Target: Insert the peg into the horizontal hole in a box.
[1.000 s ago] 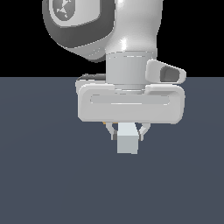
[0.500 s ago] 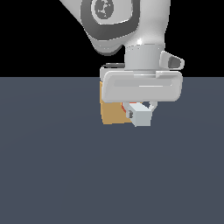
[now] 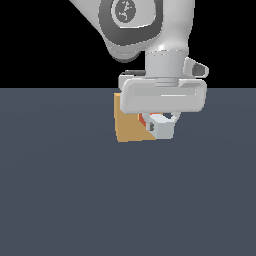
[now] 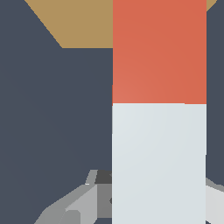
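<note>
While pinched in the end effector, square matte peg beside flat tan box.

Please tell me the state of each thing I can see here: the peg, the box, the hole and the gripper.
peg: held off the floor, red-orange end toward the box.
box: on the floor, partly hidden behind the gripper.
hole: not visible, so insertion cannot be judged.
gripper: shut on the peg.

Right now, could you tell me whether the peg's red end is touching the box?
Cannot tell. In the wrist view the peg overlaps the box with no gap or contact visible; in the exterior view the claw hides where they meet.
</note>
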Motion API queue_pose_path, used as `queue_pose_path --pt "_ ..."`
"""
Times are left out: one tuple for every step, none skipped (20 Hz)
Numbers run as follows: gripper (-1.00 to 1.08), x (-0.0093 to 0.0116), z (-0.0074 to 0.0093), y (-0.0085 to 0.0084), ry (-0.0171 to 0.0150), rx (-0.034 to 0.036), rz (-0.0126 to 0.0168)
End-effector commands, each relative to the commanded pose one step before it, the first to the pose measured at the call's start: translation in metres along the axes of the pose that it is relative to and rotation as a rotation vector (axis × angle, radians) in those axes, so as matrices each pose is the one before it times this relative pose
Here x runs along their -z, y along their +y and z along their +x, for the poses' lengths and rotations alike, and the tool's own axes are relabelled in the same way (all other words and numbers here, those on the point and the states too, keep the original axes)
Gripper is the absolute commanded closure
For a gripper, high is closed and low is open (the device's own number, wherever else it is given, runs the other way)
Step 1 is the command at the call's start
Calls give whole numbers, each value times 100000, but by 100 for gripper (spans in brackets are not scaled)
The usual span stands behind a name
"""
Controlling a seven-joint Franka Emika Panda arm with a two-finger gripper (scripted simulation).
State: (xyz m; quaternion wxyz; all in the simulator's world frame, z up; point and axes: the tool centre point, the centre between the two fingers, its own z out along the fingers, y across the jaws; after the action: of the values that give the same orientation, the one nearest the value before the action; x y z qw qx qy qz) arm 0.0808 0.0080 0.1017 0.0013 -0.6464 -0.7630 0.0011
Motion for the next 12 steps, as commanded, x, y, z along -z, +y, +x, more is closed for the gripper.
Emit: queue_pose_path --pt "108 208 -29 112 -62 218 -283" --pt "108 170 -31 90 -55 208 -216" --pt "108 0 0 0 0 0 0" --pt "108 0 0 0 0 0 0" --pt "108 0 0 0 0 0 0" --pt "108 -187 10 -100 45 -51 313" --pt "108 0 47 -2 0 0 0" --pt "108 -1 142 -6 0 0 0" --pt "108 -1 237 -9 0 0 0" --pt "108 -1 331 -12 0 0 0" --pt "108 31 435 -17 -4 14 -47" --pt "108 -2 518 -15 0 0 0"
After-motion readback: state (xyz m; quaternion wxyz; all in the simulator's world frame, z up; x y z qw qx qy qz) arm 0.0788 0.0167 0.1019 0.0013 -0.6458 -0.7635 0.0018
